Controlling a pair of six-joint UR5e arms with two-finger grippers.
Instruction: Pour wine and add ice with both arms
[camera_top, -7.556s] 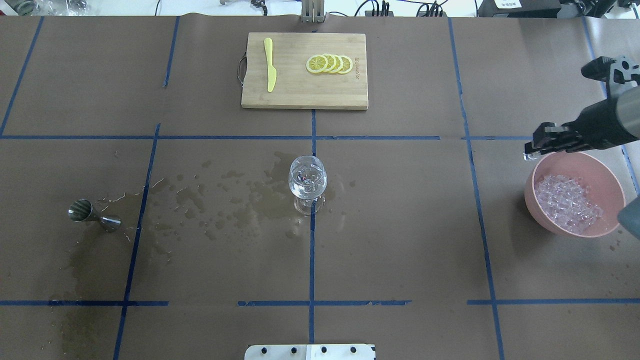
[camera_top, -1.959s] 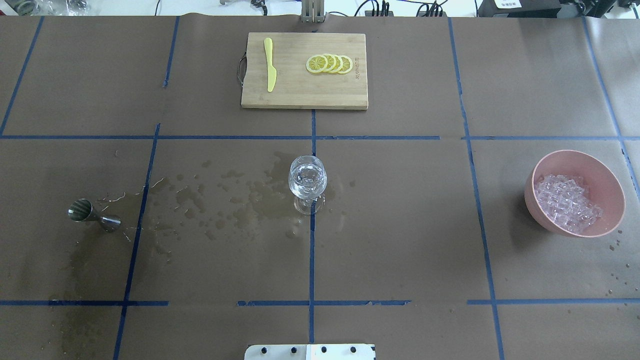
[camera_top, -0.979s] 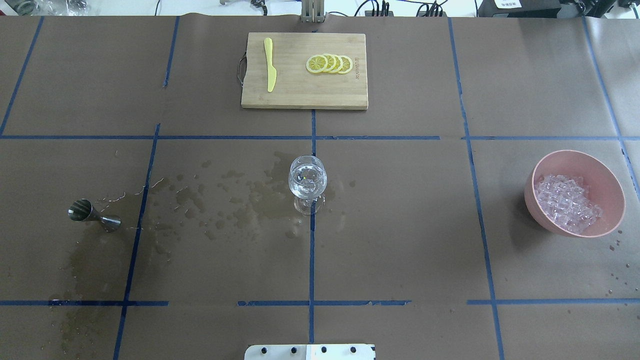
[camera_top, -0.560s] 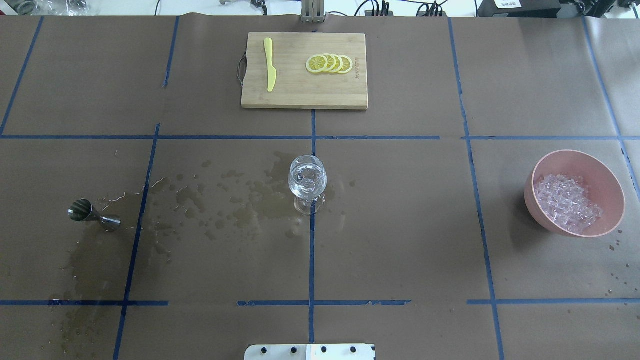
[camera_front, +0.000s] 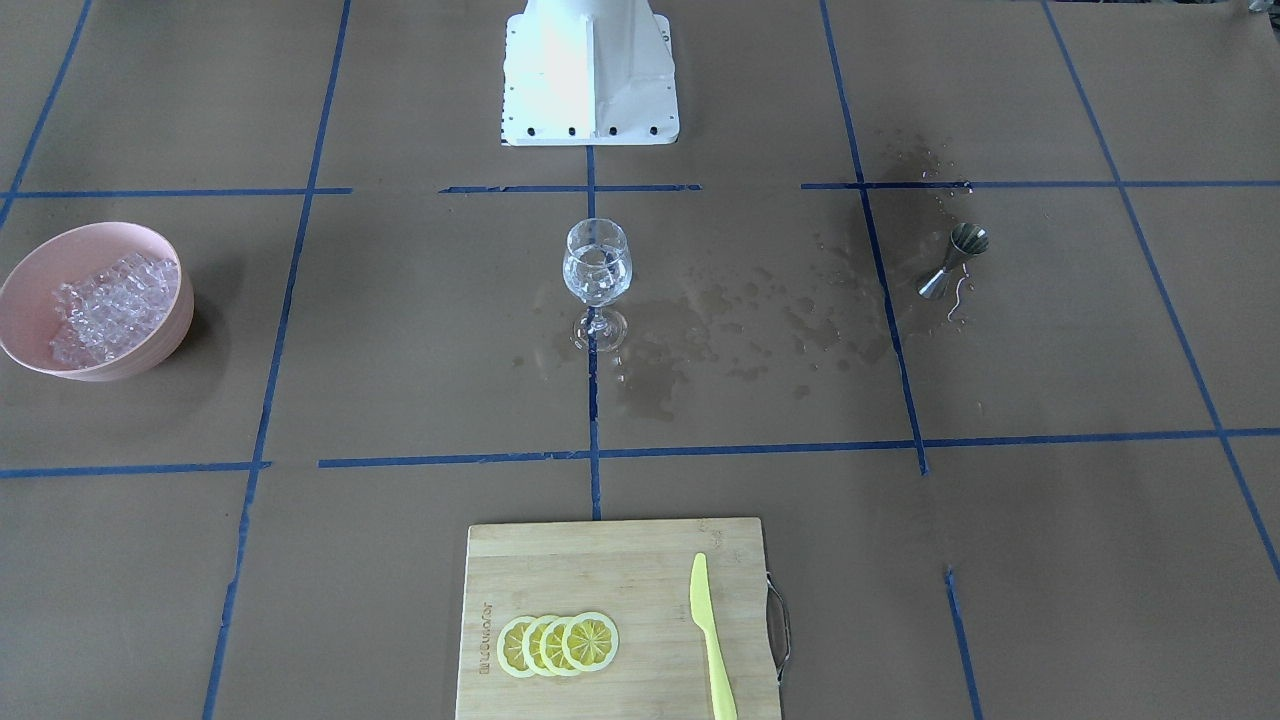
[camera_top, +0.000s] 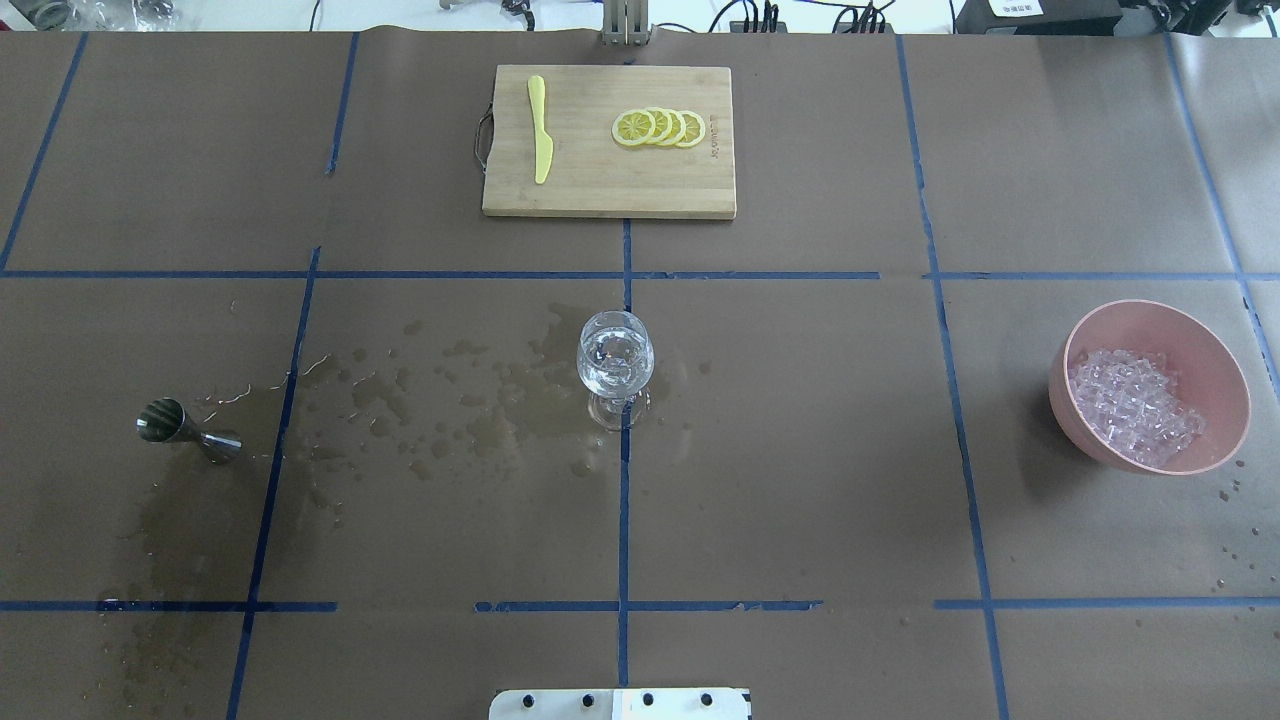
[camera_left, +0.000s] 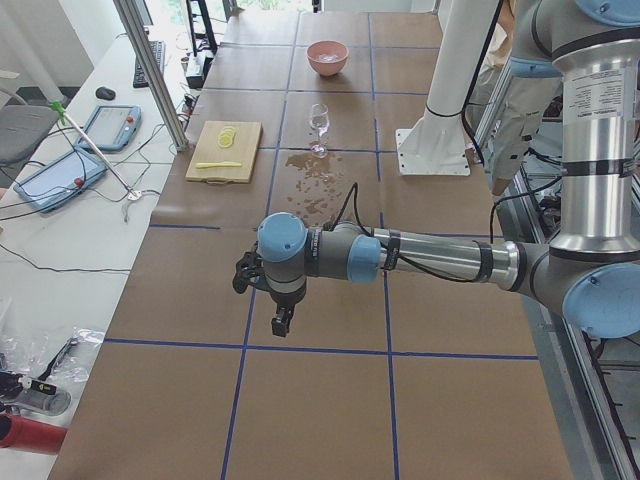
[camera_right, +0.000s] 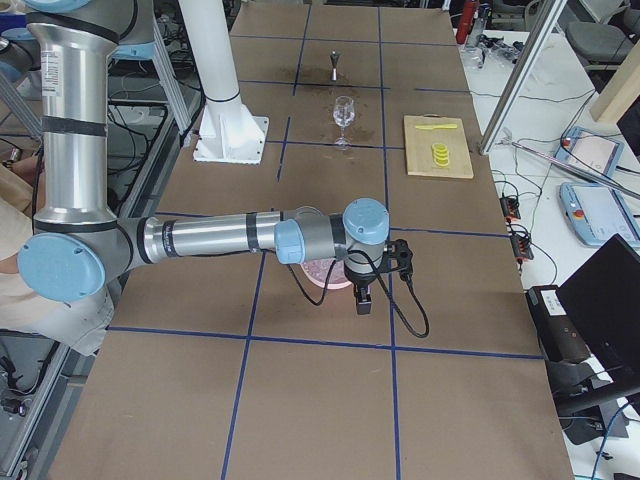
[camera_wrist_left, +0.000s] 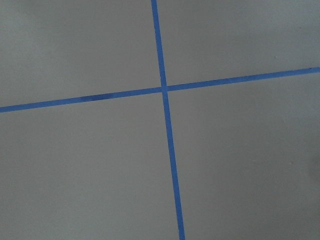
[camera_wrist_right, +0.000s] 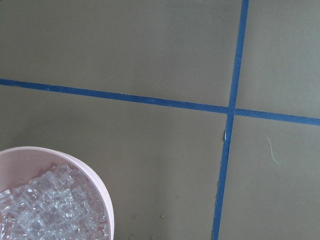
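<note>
A stemmed wine glass (camera_top: 616, 362) stands at the table's middle with clear contents; I cannot separate liquid from ice in it. It also shows in the front view (camera_front: 597, 268). The ice (camera_top: 1135, 405) fills a pink bowl (camera_top: 1225, 360) at the right, also seen in the right wrist view (camera_wrist_right: 45, 210). My right gripper (camera_right: 362, 300) hangs beside that bowl (camera_right: 325, 275), seen in the exterior right view. My left gripper (camera_left: 283, 322) hangs over bare paper, seen only in the exterior left view. I cannot tell whether either is open or shut.
A steel jigger (camera_top: 188, 432) stands at the left amid wet stains (camera_top: 470, 400). A wooden cutting board (camera_top: 608, 190) at the far middle holds lemon slices (camera_top: 660, 128) and a yellow knife (camera_top: 540, 130). The white pedestal base (camera_front: 590, 80) is at the robot's side.
The right gripper, over the bowl's far rim 7.6 s ago, has left the overhead view. Nothing on the table has moved in the last two seconds.
</note>
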